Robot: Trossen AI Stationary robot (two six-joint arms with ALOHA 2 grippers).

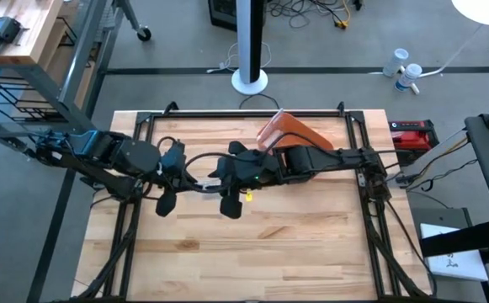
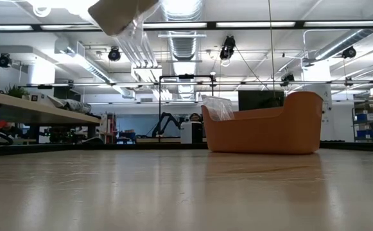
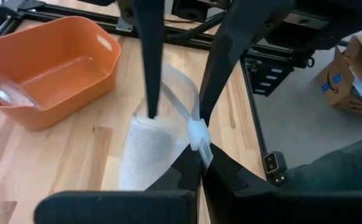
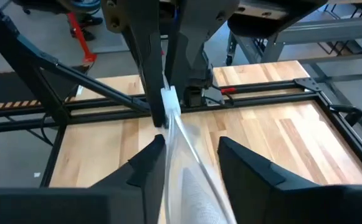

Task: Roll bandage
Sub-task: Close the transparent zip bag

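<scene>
Sitting at the table's far edge: an orange bin holding a clear plastic wrapper against one wall, otherwise looking bare inside. Hanging in mid-air over the table's middle, between both arms: the bandage, a white mesh strip in clear wrap. Pinching its bunched end, pressed together: the left gripper. Standing spread on either side of the strip: the right gripper; grip impossible to confirm.
</scene>
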